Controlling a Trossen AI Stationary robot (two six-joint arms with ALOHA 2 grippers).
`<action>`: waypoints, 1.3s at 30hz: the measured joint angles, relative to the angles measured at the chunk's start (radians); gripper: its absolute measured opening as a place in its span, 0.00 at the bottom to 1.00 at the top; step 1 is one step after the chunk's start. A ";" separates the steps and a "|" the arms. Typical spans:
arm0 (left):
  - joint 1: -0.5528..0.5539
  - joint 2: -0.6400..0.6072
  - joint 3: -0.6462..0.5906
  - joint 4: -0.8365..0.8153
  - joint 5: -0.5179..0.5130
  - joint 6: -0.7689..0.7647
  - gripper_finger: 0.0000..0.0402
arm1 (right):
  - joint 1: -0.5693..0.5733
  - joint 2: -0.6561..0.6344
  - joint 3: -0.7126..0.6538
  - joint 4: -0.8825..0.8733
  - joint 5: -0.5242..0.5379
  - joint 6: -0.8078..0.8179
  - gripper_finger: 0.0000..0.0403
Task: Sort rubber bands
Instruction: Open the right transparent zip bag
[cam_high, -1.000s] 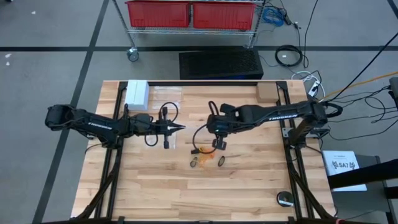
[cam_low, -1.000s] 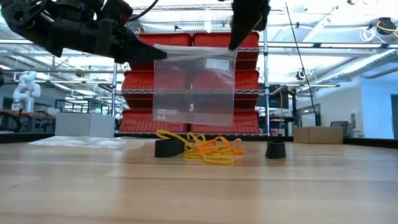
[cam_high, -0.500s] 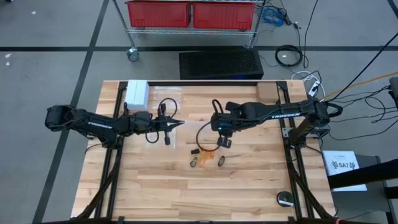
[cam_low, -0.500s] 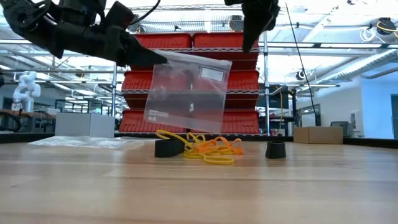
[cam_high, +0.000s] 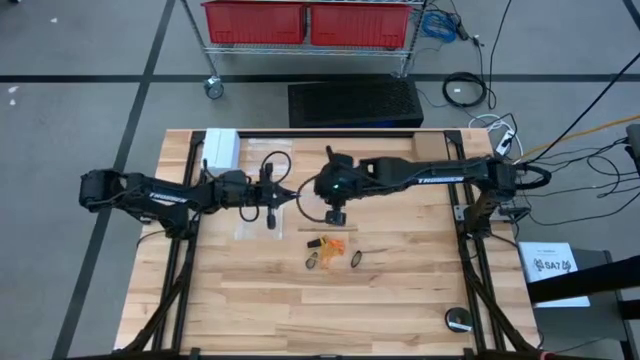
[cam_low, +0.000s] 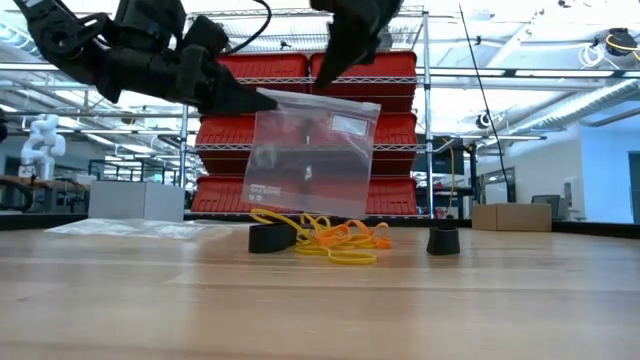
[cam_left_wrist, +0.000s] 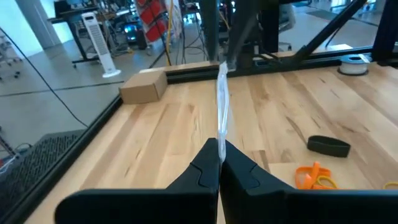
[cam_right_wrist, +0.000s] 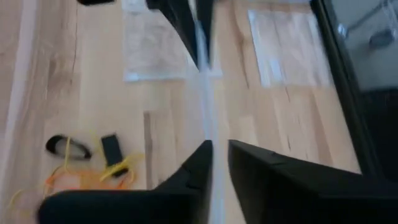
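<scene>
Wooden table (cam_high: 400, 300), bag mid-air above it. Left gripper (cam_low: 262, 98) clamped on clear bag (cam_low: 312, 150) corner; right gripper (cam_low: 330, 75) narrow at bag's top edge, grip unclear. Rubber bands (cam_high: 335, 250) on table below the bag, nearer right arm. Versus earlier: right gripper shifted along the bag mouth toward left gripper.

Pale wood-plank table (cam_high: 400, 300), clear glossy plastic bag (cam_low: 310, 160), thin rubber bands (cam_low: 335, 238), matt black fingers (cam_left_wrist: 214, 171)

Right wrist view (cam_right_wrist: 205, 93) blurred
</scene>
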 joint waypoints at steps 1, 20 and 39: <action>0.000 0.007 0.002 0.000 0.004 0.002 0.00 | 0.002 0.016 0.000 0.015 0.001 -0.005 0.03; 0.002 0.027 0.002 -0.008 0.010 0.023 0.00 | 0.008 0.029 0.001 0.041 0.106 0.007 0.00; 0.002 0.027 0.002 -0.007 0.000 0.016 0.00 | 0.037 0.058 0.000 0.033 0.151 0.036 0.00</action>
